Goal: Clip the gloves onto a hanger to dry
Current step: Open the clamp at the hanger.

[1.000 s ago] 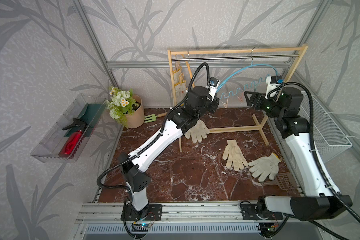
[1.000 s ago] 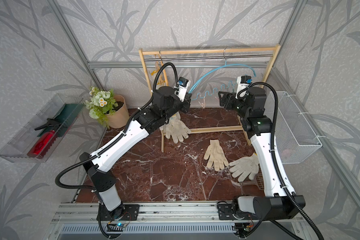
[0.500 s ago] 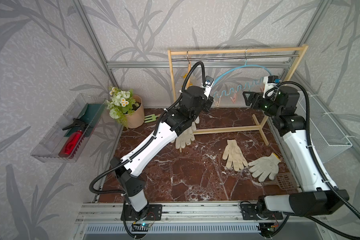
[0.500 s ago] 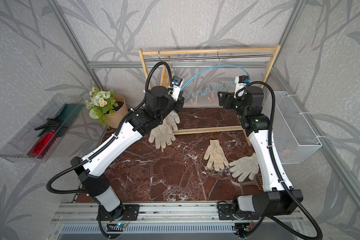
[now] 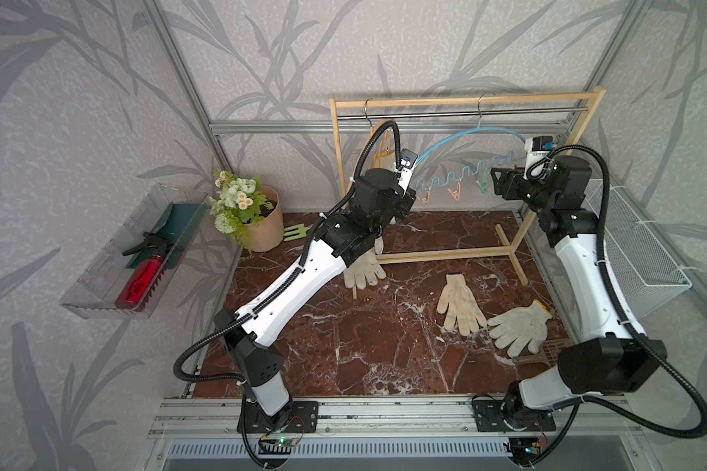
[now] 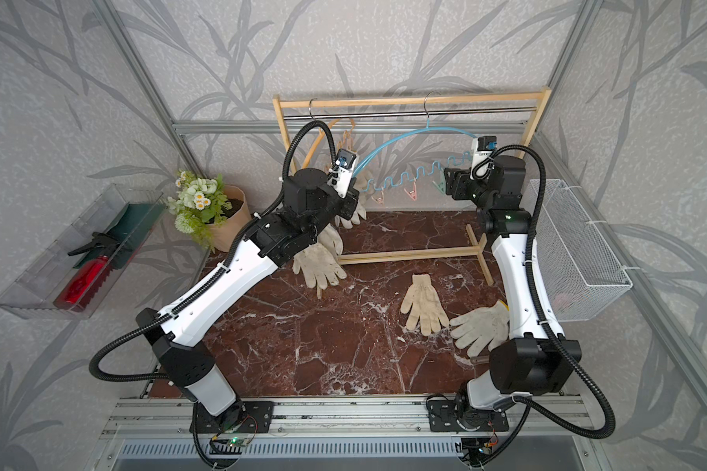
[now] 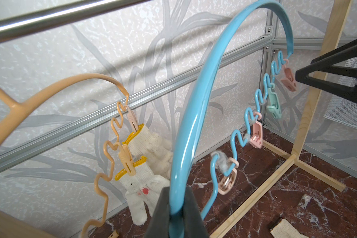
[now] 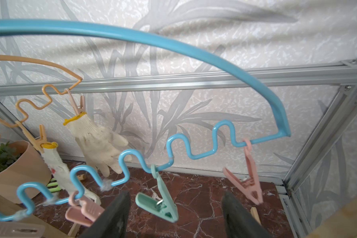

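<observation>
Two gloves (image 5: 460,304) lie well below the right hand (image 5: 495,183).

1. Rack (image 5: 462,100) stands at table (image 5: 343,346) back; two hangers on its rail, side by side.
2. Left hanger (image 7: 16,107): gloves (image 7: 150,144) clipped on.
3. Left gripper (image 7: 177,191) clamps right hanger (image 7: 189,127) at its left end; right gripper (image 8: 175,193), jaws apart, before its right-end pegs (image 8: 161,206).
4. Table: glove pair (image 5: 460,301) touching, front right.
5. Pot (image 5: 264,228) left of rack; tray (image 5: 99,285) on left wall, basket (image 5: 637,261) on right.
</observation>
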{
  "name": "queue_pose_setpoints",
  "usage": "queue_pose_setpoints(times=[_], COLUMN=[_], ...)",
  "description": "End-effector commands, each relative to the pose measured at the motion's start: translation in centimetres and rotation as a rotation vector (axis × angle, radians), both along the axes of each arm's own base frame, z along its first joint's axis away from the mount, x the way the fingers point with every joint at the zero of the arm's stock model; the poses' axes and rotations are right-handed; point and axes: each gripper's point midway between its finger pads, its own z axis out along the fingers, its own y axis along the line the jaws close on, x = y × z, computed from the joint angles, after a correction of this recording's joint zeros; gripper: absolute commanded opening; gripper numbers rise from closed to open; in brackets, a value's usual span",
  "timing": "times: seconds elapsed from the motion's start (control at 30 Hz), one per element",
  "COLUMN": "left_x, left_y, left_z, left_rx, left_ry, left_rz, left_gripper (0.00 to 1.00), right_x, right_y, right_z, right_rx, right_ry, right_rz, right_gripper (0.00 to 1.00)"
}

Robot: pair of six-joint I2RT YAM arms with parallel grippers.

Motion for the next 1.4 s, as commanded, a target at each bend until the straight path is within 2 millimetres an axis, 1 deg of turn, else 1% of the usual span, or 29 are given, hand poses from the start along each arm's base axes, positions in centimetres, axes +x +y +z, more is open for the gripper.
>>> queue_pose_setpoints(times=[0.0,0.1,0.23,0.4,0.5,0.57,0.6,0.73,0.97,1.17,1.37], left_x=[-0.5,-0.5,-0.5,-0.4,-0.4,-0.3,-0.3,-0.4,-0.4,-0.6,-0.6], left_y=[1.1,1.1,1.0,0.9,0.9,0.9,0.9,1.0,1.0,1.2,1.2], left_z=[2.4,2.4,2.4,2.3,2.2,2.1,2.1,2.1,1.9,2.2,2.1], left_rx=[-0.023,-0.019,-0.017,-0.016,-0.016,-0.016,-0.016,-0.022,-0.025,-0.032,-0.037], left_ry=[-0.057,-0.056,-0.054,-0.052,-0.049,-0.045,-0.045,-0.045,-0.039,-0.043,-0.039], left_rz=[0.012,0.011,0.008,0.004,0.001,0.001,0.003,0.003,0.002,0.0,-0.002], left_gripper=[0.0,0.0,0.0,0.0,0.0,0.0,0.0,0.0,0.01,0.01,0.01], right_x=[0.6,1.2,2.0,3.1,3.7,3.7,4.4,5.1,5.6,6.2,6.8], right_y=[-1.4,-2.2,-2.6,-2.9,-2.9,-2.9,-2.9,-2.8,-2.9,-3.2,-3.4], right_z=[0.3,-0.5,-1.0,-1.5,-1.4,-0.8,-1.8,-1.9,-2.4,-2.5,-2.7], right_rx=[-0.041,-0.031,-0.027,-0.023,-0.025,-0.027,-0.022,-0.009,-0.01,-0.024,-0.015], right_ry=[-0.017,-0.003,0.009,0.027,0.027,0.015,0.037,0.046,0.057,0.059,0.061], right_rz=[-0.025,-0.02,-0.005,0.005,0.013,0.016,0.02,0.034,0.034,0.02,0.017], right_gripper=[0.7,0.7,0.7,0.67,0.64,0.63,0.62,0.61,0.59,0.57,0.56])
